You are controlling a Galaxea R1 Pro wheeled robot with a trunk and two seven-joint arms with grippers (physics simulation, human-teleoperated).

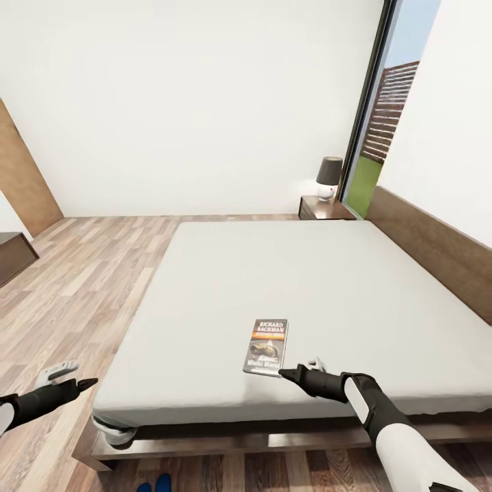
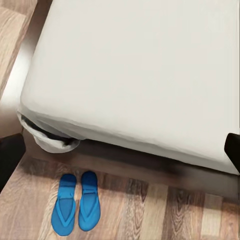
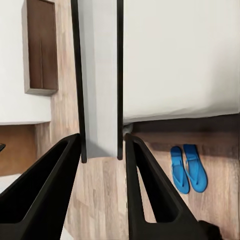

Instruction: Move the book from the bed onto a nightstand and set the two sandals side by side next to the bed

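Head view: black right gripper [image 1: 298, 372] closed on dark orange-banded paperback book [image 1: 266, 346] near light-grey mattress's [image 1: 287, 287] foot edge. Black left gripper [image 1: 72, 377] open, empty. Two bright blue flat sandals [image 2: 76, 202] side by side on wood-plank floor [image 2: 170, 210].

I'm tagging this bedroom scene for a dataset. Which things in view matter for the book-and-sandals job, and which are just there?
Part of the job:
- book, held above the bed
- two blue sandals, side by side on the floor by the bed
- nightstand in the far corner
- right gripper, holding the book

Just there:
- lamp on the nightstand
- window
- dark cabinet
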